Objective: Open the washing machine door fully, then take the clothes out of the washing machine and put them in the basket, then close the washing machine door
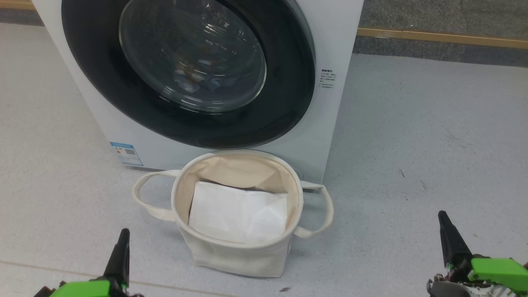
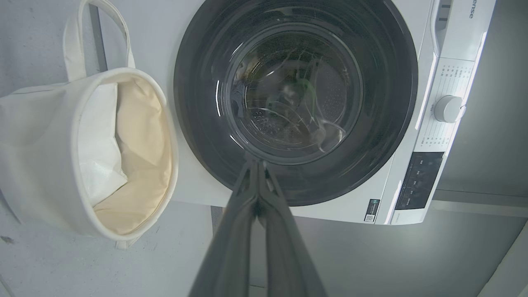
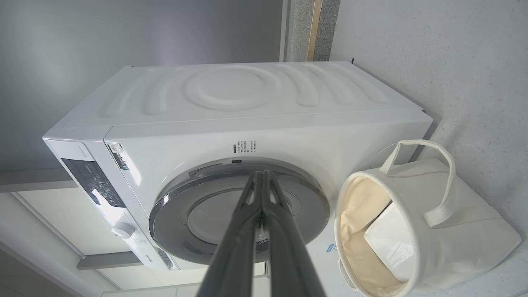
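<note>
The white washing machine (image 1: 330, 41) stands ahead of me. Its door (image 1: 288, 103), with a black rim and bulging glass, lies closed against the front. Through the glass the clothes (image 1: 194, 72) show dimly as pale and orange patches. The cream basket (image 1: 181, 194) sits on the floor right in front of the machine, under the door. My left gripper (image 1: 123, 235) is low at the left and my right gripper (image 1: 443, 216) low at the right, both short of the basket. Each is shut and empty, as the left gripper (image 2: 256, 163) and right gripper (image 3: 261, 175) show, fingers pressed together and pointing at the door (image 2: 387, 82) (image 3: 177, 206).
A plain white sheet (image 1: 237, 214) lies folded inside the basket. The machine's control panel with a round knob (image 2: 447, 109) is above the door. Bare grey floor (image 1: 412, 144) spreads to the right, ending at a wooden skirting strip (image 1: 441, 37).
</note>
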Controlling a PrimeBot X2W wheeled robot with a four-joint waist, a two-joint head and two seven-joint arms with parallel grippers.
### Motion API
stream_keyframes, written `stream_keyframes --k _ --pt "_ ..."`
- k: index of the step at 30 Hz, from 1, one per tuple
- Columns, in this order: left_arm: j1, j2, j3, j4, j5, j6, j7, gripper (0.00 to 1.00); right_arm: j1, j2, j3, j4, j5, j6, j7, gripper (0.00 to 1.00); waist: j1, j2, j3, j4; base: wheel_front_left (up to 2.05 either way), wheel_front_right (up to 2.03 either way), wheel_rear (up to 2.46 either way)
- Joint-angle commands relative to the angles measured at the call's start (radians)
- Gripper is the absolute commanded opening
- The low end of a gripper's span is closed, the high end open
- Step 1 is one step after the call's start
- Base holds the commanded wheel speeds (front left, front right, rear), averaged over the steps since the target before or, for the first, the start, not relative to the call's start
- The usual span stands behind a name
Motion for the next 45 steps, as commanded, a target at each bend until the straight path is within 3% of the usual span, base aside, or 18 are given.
stream_keyframes --k 1,45 --pt "-0.044 0.008 0.033 -0.037 -0.003 -0.007 0.008 0.0 -0.05 -0.008 0.021 -0.037 0.004 0.0 0.007 0.0 0.0 -0.0001 0.0 0.0 0.0 0.0 0.0" --pt "-0.044 0.008 0.033 -0.037 -0.003 -0.007 0.008 0.0 -0.05 -0.008 0.021 -0.037 0.004 0.0 0.007 0.0 0.0 -0.0001 0.0 0.0 0.0 0.0 0.0"
